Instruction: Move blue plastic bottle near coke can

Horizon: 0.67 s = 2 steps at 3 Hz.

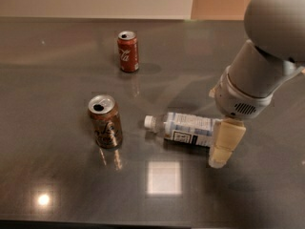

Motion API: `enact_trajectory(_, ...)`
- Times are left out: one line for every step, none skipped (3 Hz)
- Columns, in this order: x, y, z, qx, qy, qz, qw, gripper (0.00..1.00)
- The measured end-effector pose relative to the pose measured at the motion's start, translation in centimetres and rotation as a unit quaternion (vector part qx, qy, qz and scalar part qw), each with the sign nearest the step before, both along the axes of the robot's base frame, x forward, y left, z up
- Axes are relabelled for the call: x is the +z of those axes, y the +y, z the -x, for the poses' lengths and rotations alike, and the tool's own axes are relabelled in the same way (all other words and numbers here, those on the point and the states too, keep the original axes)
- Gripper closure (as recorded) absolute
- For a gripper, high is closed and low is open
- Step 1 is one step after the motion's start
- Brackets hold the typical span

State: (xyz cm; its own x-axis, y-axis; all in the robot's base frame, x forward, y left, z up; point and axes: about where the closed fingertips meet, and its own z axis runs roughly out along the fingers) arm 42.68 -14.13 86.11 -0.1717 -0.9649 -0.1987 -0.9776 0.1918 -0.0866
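The blue plastic bottle (187,129) lies on its side on the dark table, white cap pointing left, label facing up. The coke can (128,51) stands upright at the back, well apart from the bottle. My gripper (222,148) hangs from the grey arm (257,75) on the right. It is down at the bottle's base end and covers that end. I cannot tell whether it touches the bottle.
A brown-gold can (105,121) stands upright just left of the bottle's cap. The dark glossy table (57,185) shows light reflections near the front. A pale wall runs along the table's far edge.
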Motion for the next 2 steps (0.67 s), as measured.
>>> enact_trajectory(-0.38, -0.66, -0.42, -0.008, -0.002, 0.003, 1.0000, 0.00)
enact_trajectory(-0.56, -0.92, -0.52, -0.008, -0.002, 0.007, 0.9999, 0.18)
